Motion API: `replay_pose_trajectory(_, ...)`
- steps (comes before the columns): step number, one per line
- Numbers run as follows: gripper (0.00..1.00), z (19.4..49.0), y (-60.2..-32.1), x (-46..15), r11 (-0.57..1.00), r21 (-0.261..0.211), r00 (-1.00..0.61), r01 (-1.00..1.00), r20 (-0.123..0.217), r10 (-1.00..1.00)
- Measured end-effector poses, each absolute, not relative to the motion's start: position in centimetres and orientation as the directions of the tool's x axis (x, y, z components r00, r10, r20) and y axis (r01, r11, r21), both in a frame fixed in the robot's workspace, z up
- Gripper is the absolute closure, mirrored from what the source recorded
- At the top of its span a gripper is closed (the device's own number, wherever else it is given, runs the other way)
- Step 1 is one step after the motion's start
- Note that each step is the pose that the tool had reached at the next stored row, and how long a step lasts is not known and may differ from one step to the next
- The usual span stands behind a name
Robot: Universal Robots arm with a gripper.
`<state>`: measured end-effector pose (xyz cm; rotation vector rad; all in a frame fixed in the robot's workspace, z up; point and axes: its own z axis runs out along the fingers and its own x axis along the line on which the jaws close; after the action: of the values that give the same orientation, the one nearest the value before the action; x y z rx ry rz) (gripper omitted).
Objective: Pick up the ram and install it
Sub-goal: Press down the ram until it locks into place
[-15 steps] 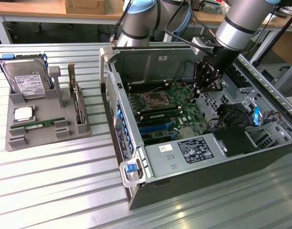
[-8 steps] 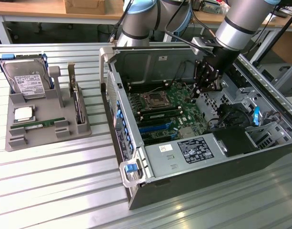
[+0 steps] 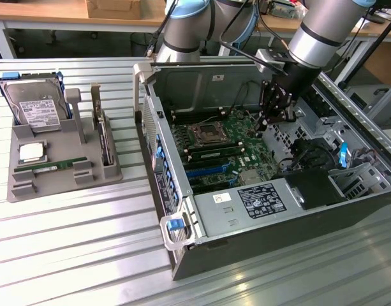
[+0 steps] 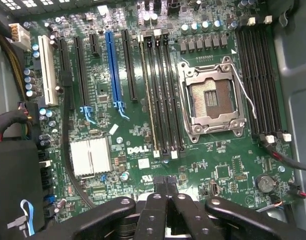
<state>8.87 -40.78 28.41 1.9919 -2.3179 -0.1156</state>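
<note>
A lab workbench: slatted aluminium table [image 3: 67, 242], opened computer case [image 3: 272, 191], wooden desks [image 3: 48, 11] behind.

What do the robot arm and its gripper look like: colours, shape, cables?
The arm is built of thick silver-grey tubes with light blue caps at the joints. Black cables run along it to the wrist. The gripper is black, and its fingers are flat linkage bars with round holes and bolts.

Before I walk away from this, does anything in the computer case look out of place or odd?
One thing: the processor socket sits empty with its metal frame bare. A ram stick is seated in the slot beside it. Nothing looks spilled or broken.
</note>
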Motion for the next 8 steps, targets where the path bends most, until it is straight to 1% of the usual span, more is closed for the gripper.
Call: replay_pose_trajectory(8, 0.89, 28.27, -40.78, 8.87, 0.230, 0.111, -0.230, -0.967, 0.014, -0.973)
